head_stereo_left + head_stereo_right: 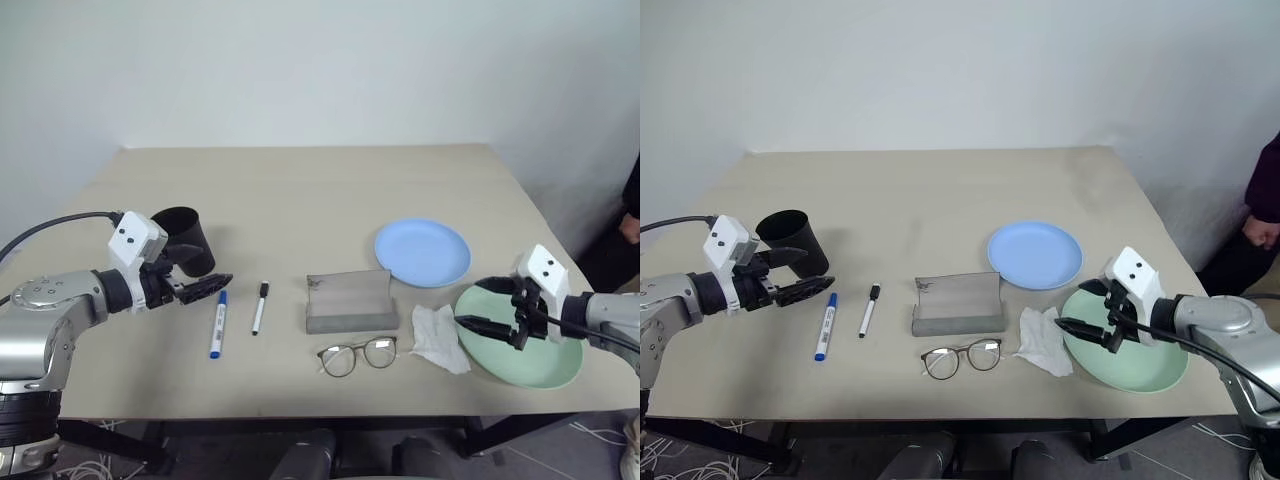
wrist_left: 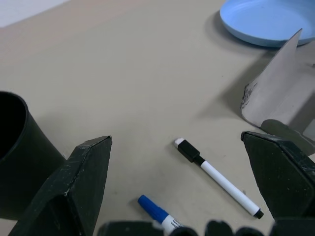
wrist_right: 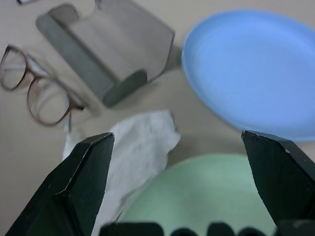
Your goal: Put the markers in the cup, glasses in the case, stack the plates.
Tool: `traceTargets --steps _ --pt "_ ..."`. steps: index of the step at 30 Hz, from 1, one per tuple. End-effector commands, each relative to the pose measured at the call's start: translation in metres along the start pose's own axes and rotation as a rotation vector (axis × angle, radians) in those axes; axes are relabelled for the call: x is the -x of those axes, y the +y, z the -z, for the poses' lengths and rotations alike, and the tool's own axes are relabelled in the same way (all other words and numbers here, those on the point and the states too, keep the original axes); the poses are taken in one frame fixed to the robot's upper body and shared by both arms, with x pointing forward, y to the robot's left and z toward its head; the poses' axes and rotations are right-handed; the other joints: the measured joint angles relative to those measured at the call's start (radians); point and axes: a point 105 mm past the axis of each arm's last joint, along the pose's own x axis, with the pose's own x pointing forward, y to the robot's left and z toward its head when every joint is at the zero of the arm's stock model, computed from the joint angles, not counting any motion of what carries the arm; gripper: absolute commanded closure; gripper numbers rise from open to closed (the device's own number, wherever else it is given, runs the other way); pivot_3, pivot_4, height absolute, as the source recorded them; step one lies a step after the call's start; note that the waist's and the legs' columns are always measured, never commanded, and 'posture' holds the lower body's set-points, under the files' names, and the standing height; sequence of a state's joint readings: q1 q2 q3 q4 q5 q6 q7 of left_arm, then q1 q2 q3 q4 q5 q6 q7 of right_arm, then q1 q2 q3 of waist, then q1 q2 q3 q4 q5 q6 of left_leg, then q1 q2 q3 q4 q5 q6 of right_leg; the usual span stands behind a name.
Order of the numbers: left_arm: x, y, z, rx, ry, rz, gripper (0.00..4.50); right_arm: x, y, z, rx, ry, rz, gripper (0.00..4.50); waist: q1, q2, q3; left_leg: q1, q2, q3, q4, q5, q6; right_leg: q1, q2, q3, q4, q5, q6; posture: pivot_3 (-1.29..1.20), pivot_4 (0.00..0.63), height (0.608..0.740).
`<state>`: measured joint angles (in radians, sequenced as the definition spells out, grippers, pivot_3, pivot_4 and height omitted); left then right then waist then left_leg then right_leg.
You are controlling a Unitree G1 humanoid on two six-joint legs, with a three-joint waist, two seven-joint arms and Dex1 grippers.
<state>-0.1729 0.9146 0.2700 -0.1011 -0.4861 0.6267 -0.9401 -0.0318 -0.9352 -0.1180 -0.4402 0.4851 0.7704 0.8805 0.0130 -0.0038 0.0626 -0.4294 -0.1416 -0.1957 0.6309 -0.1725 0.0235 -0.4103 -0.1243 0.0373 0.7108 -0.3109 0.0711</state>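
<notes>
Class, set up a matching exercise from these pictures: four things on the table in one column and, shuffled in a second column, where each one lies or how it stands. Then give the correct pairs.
Things:
1. black cup
2. glasses
3. green plate
4. grey case

Places or states:
A. under the open right gripper
B. at the table's near edge, in front of the case
C. standing open, in the middle of the table
D. upright, just behind the open left gripper

Pairs: 1-D, 2-B, 3-A, 4-C
</notes>
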Motion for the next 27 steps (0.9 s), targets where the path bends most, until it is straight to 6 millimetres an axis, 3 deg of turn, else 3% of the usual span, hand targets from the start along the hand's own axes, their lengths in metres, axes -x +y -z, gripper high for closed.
traceTargets --steps 1,9,17,20,27 --pt "0.004 -0.001 -0.012 -0.044 -0.025 -0.002 0.03 0.003 0.004 0.004 0.036 0.045 0.024 0.0 0.0 0.0 0.0 0.0 0.0 0.0 0.0 0.0 0.0 0.0 0.0 0.0 0.0 0.0 0.0 0.0 0.0 0.683" --pt "0.0 -0.002 -0.012 -0.042 -0.033 0.002 0.03 0.003 0.007 0.028 0.068 0.159 0.086 0.0 0.0 0.0 0.0 0.0 0.0 0.0 0.001 0.0 0.0 0.001 0.0 0.0 0.0 0.0 0.0 0.0 0.0 0.683" --pt "-0.001 -0.002 -0.012 -0.042 -0.05 -0.005 0.03 -0.001 0.012 0.032 0.093 0.21 0.124 0.0 0.0 0.0 0.0 0.0 0.0 0.001 0.001 0.0 0.0 0.0 0.0 0.0 0.0 0.0 0.0 0.0 0.0 0.683" --pt "0.0 -0.001 -0.011 -0.04 -0.056 -0.014 0.0 -0.003 0.014 0.035 0.126 0.244 0.131 0.58 0.0 0.0 0.0 0.0 0.0 0.001 0.001 0.0 0.0 0.0 0.0 0.0 0.0 0.0 0.0 0.0 0.0 0.683" --pt "-0.002 0.0 -0.01 -0.039 -0.069 -0.027 0.0 -0.005 0.005 0.032 0.18 0.295 0.165 2.96 0.0 0.0 0.0 0.0 0.0 0.001 0.002 0.0 0.0 0.001 0.0 0.0 0.0 0.0 0.0 0.0 0.0 0.683"
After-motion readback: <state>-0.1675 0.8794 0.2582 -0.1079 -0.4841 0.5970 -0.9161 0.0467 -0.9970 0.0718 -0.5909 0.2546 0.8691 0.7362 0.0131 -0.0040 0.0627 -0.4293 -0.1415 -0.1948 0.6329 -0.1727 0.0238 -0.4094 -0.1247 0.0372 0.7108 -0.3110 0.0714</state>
